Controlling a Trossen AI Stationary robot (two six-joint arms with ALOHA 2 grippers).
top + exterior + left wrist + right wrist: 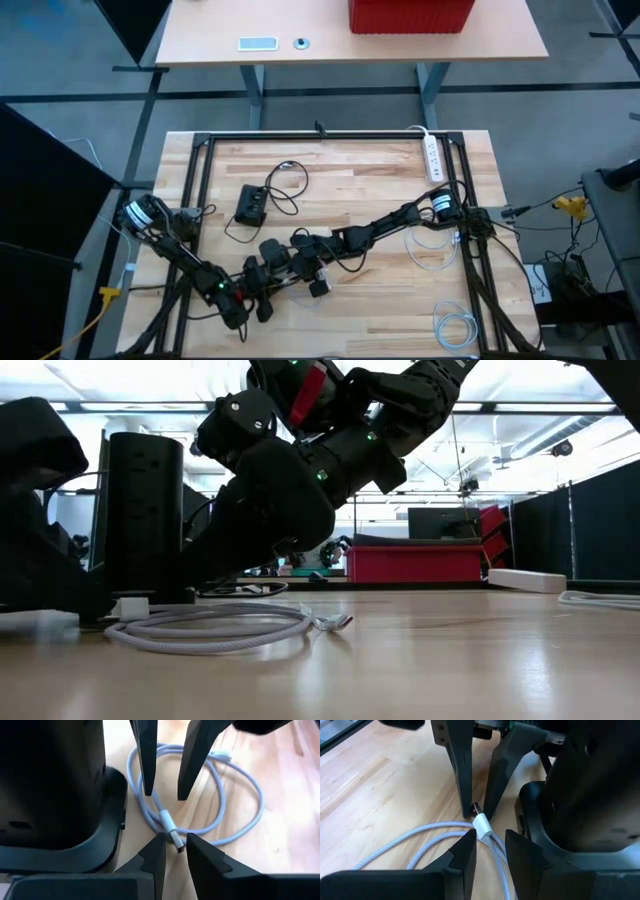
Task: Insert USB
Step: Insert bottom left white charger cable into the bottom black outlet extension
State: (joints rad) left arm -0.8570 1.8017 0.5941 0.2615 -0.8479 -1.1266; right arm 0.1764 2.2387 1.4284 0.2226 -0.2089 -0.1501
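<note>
Two arms, two grippers, both meeting low over the front middle of the table (290,780). One pale braided USB cable (250,815) lies there in a loose coil, with two ends counted: a white-sleeved plug (170,827) with a dark metal tip, and a smaller connector (222,755) on the far side of the loop, flat on the wood. The plug sits on the table between the two grippers. Left gripper (175,845): fingers a narrow gap apart, one on each side of the plug's metal tip, wood showing either side of it, so not clamped. Right gripper (489,840) faces it from the opposite side, fingers also apart, straddling the cable strands right behind the white sleeve. From above, the grippers and plug are buried under the dark arm links and cannot be separated. In the low view the plug's white sleeve shows between the dark grippers; the coil and the free connector show too. Elsewhere on the table: one small black box (250,205) with a thin dark lead, one white power strip (433,158) at the far right rail, two further white cable coils (455,327) (430,245). One red bin (410,15) on the desk behind, cut off by the frame edge. Markings on the power strip are too small to read
</note>
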